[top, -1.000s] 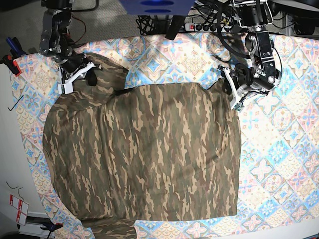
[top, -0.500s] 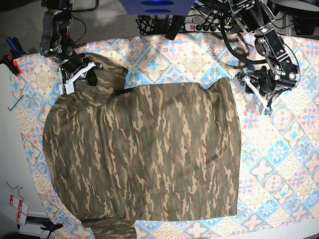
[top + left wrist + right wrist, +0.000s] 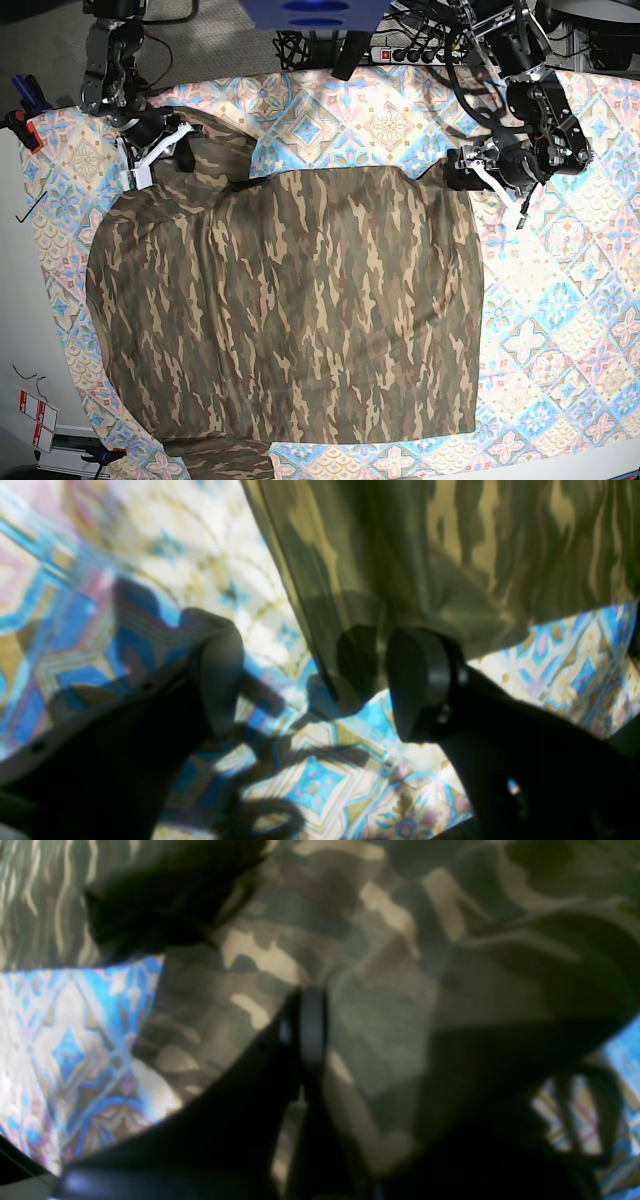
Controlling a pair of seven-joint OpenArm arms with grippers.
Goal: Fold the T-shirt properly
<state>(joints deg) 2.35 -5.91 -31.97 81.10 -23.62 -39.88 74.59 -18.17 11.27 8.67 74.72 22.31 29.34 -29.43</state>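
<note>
The camouflage T-shirt [image 3: 290, 300] lies spread flat on the patterned tablecloth [image 3: 560, 300]. At its upper right corner my left gripper [image 3: 477, 175] stands open. In the left wrist view that gripper [image 3: 315, 680] has the shirt's corner [image 3: 345, 680] lying loose between its two dark fingers [image 3: 220, 675]. My right gripper [image 3: 158, 155] is at the shirt's bunched upper left part, shut on the cloth. The right wrist view shows its closed fingers [image 3: 310, 1025] pinching camouflage fabric [image 3: 390, 990].
Cables and a power strip [image 3: 420, 50] run along the table's far edge behind the arms. Clamps [image 3: 25, 110] hold the tablecloth at the left edge. The shirt's bottom hem stops short of the near edge of the table.
My left gripper opened and let go of the shirt's upper right corner, swung out to the right, then came back beside the corner. The right arm stayed put.
</note>
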